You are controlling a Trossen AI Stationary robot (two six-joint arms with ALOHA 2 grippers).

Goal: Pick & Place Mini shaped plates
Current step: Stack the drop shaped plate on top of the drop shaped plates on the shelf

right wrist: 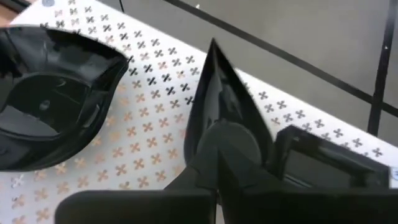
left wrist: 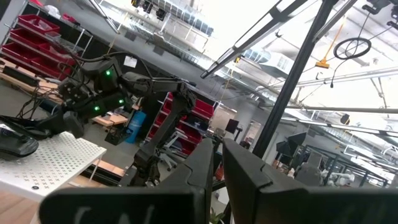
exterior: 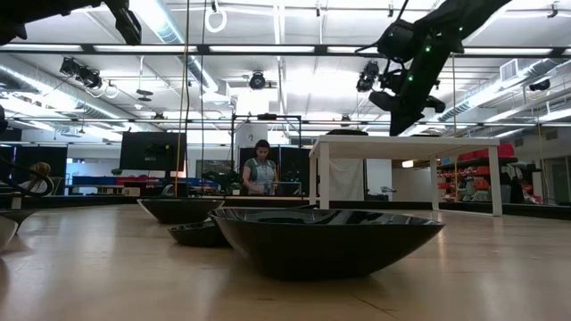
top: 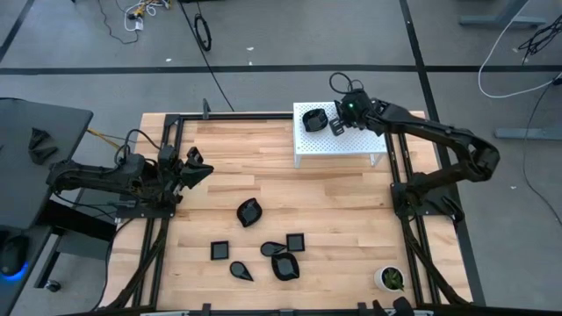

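Right gripper: the right gripper hung over the white perforated stand at the bench's far edge, its fingers pressed together on the rim of a black teardrop dish.
Delivered plate: a glossy black shallow plate with a curved, pointed outline lay on the stand's left part, just beside the fingertips and apart from them.
Left gripper: the left gripper waited above the bench's left edge, fingers nearly together, holding nothing.
Remaining plates: six small black dishes sat on the pale wooden bench toward its near edge, among them a teardrop dish, a square dish and a rounded dish.
Risk on lifting away: a sideways sweep of the closed fingers could nudge the delivered plate toward the stand's edge.
Risk on next pick: the glossy, shallow rims probably offer little purchase; a shallow pinch could let a dish slip.
Risk from crowding: the dishes clustered near the near edge lay close enough that reaching for one could knock its neighbour.
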